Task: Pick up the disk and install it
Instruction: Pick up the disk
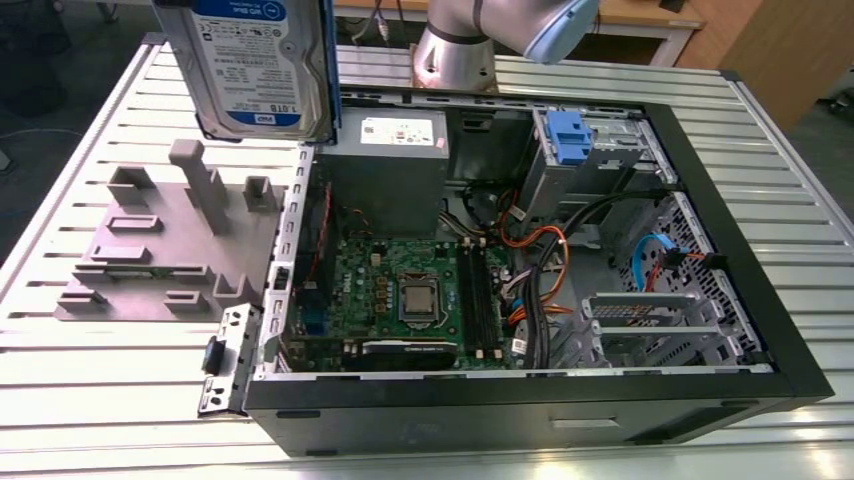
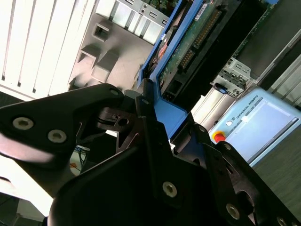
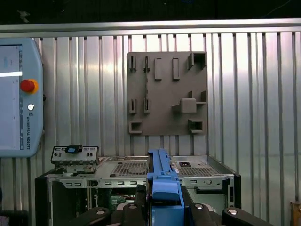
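In the second wrist view the black gripper [image 2: 160,123] was clamped on the disk [image 2: 190,40] by its blue bracket [image 2: 175,115], with the green circuit-board side in sight. Beyond the disk lay a grey fixture plate [image 2: 113,54] on the slatted metal table [image 2: 37,42]. On the disk's other side sat a pale blue pendant [image 2: 265,120] with a red button [image 2: 217,137].

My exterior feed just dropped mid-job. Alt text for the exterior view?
The disk hangs upright off the table at the exterior view's upper left, label facing the camera, near a grey fixture plate and the open computer case. The case lies on a slatted metal table, motherboard exposed, with the arm's base behind it.
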You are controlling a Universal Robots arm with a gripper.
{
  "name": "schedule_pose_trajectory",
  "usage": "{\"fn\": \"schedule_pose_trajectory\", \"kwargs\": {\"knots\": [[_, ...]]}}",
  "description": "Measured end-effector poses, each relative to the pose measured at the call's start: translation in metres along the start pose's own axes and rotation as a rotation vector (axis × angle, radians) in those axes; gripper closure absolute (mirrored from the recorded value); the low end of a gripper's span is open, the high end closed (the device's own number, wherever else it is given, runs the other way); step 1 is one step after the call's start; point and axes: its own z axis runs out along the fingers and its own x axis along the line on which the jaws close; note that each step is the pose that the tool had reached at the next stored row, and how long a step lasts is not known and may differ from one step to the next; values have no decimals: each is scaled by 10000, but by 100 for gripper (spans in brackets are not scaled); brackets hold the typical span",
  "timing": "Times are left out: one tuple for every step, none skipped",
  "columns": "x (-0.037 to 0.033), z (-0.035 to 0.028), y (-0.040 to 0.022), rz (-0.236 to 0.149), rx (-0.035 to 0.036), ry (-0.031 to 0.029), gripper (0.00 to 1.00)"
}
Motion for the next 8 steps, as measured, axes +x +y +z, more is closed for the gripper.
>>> {"fn": "schedule_pose_trajectory", "kwargs": {"knots": [[4, 0, 0, 0, 0, 1, 64], [7, 0, 0, 0, 1, 2, 64], [9, 1, -1, 1, 1, 1, 64], [10, 1, -6, 0, 0, 2, 64], [10, 0, -17, 0, 0, 3, 64], [9, 1, -37, -1, 0, 2, 64], [8, 3, -68, 0, 1, 2, 64], [7, 3, -104, -1, 0, 2, 64]]}}
